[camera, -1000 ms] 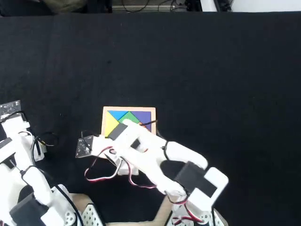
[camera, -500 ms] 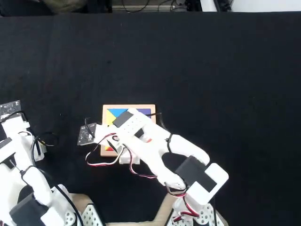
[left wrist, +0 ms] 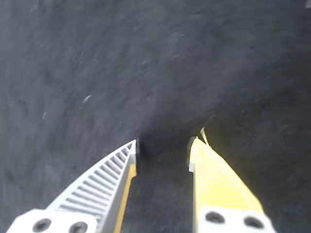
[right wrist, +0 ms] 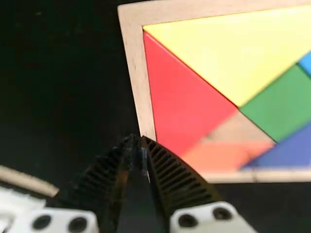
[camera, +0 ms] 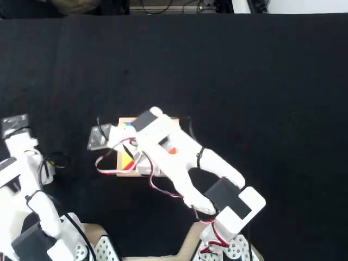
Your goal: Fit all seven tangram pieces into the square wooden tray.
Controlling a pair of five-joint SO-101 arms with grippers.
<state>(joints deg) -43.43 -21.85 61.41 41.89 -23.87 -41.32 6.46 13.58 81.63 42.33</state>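
Jaws on the right arm are pressed together at the tray (right wrist: 130,63) rim, red triangle (right wrist: 180,102) just beyond. Left jaws are held apart over tabletop (left wrist: 97,58).

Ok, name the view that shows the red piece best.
Right wrist view: the red piece lies in the tray, nearly whole. In the high view the right arm covers most of the tray. The left wrist view faces black cloth.
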